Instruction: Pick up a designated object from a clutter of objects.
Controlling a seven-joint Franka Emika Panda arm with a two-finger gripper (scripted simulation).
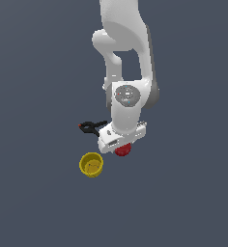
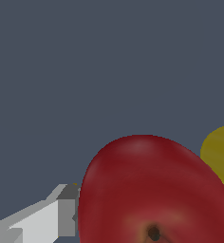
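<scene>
The floor (image 1: pixel 34 202) is flat, plain and dark grey-blue. A yellow cup (image 1: pixel 92 164) stands on it with its open side up. A black clamp (image 1: pixel 92 126) with a red tip lies near the cup. A red apple (image 1: pixel 123 150) is just beside the cup

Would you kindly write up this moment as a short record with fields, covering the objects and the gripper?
target: red apple, mostly hidden under the gripper in the exterior view
apple in wrist view: fills the foreground, dark stem dimple visible
yellow cup: upright, open top, apart from the apple, toward the exterior view's left
black clamp: red tip, lying beside the arm
gripper state: directly over the apple; open or shut cannot be told
surface: plain dark grey
</scene>
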